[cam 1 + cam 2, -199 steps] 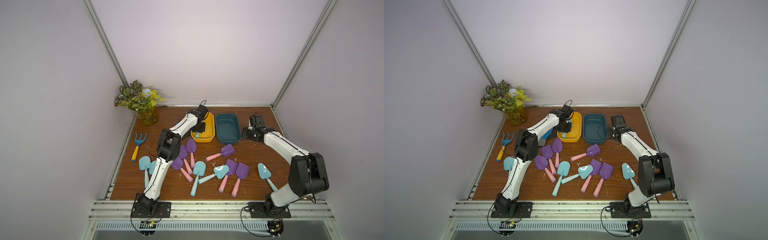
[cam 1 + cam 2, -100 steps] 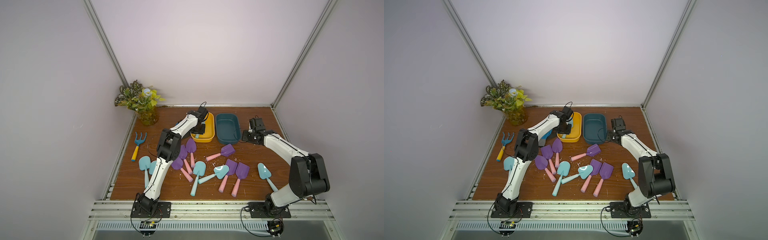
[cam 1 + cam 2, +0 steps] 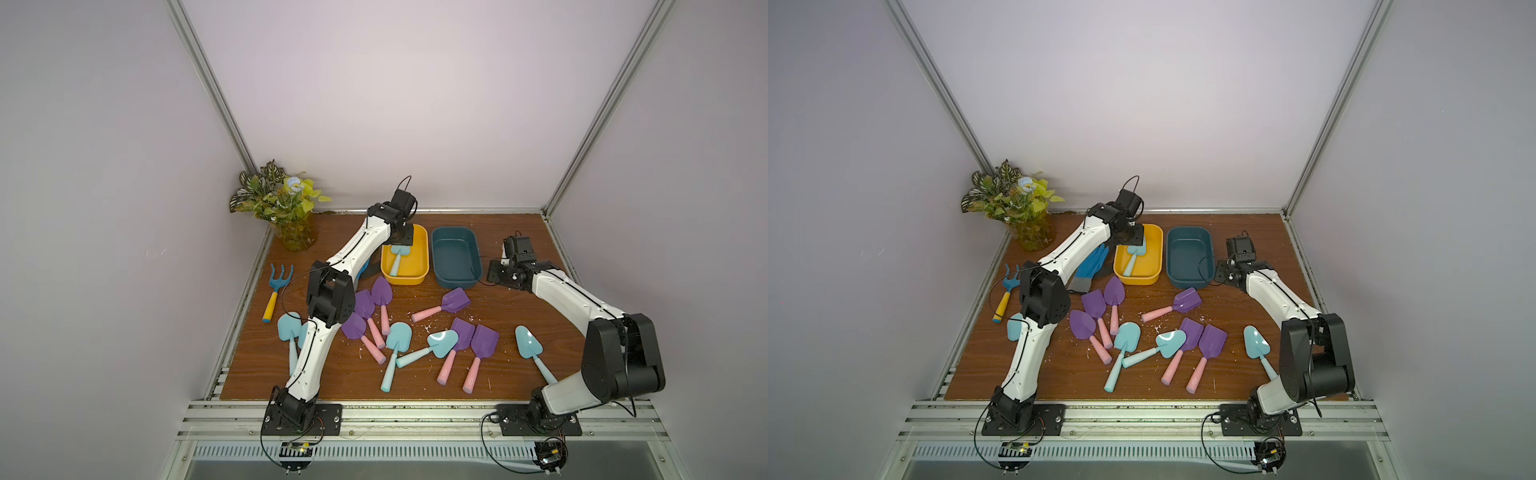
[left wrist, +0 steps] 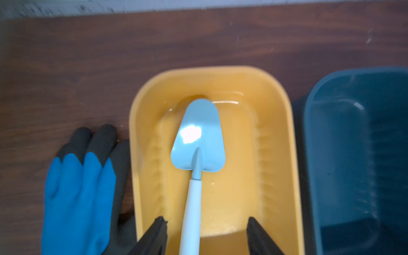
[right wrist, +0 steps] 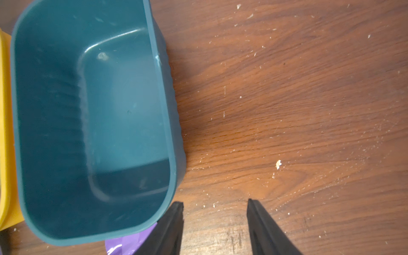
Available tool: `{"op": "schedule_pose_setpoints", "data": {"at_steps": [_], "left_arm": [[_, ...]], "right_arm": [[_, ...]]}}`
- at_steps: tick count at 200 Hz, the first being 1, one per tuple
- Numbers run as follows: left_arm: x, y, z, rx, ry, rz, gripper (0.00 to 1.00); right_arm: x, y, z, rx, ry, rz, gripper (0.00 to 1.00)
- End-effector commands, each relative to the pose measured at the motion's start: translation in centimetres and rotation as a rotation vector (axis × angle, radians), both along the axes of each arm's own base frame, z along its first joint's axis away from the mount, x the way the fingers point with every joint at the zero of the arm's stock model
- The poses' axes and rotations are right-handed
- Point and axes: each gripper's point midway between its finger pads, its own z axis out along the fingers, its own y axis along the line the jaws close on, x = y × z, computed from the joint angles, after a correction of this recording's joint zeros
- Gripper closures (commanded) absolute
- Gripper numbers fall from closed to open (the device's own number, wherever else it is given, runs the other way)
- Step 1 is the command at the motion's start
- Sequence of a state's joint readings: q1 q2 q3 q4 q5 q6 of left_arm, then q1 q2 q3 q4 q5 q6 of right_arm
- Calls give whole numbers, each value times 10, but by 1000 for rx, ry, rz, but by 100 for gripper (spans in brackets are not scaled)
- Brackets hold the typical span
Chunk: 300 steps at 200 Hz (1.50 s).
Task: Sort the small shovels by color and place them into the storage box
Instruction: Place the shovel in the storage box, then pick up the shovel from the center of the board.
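Observation:
One pale aqua shovel lies in the yellow storage box, blade toward the far wall. My left gripper hangs open above it, its jaws either side of the handle without touching. In a top view this gripper sits over the box's far end. Several purple shovels with pink handles and several aqua ones lie scattered on the wooden table. The teal storage box holds nothing. Just right of it, my right gripper is open and empty over bare wood.
A blue and black glove lies against the yellow box's left side. A blue rake with a yellow handle rests by the left rail. A potted plant stands in the back left corner. White crumbs dot the table.
My left gripper's jaws have spread apart and let go of the aqua shovel, which now rests in the yellow box. The right arm has hardly moved.

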<state>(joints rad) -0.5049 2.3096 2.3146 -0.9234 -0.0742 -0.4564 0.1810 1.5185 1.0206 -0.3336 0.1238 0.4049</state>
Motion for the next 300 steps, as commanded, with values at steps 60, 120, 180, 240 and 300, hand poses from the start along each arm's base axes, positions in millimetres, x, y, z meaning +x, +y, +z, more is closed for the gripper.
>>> {"op": "schedule_pose_setpoints", "data": {"at_steps": [60,120,180,240,300], "left_arm": [[-55,80,50,177,-75,173,38],[-95,137,31,274,-52,169,35],[-136,165,11,266,-44,171,33],[-161,205,-1,185,-31,247,33],[-164,212,0,184,-40,241,32]], "right_arm": [[-21,-1,-3,62,33,-45,47],[-78,5,-21,181,164,-183,49],[-154,41,-27,236,337,-136,50],[-213,52,-24,316,428,-201,50],[-239,72,-34,355,507,-204,50]]}}
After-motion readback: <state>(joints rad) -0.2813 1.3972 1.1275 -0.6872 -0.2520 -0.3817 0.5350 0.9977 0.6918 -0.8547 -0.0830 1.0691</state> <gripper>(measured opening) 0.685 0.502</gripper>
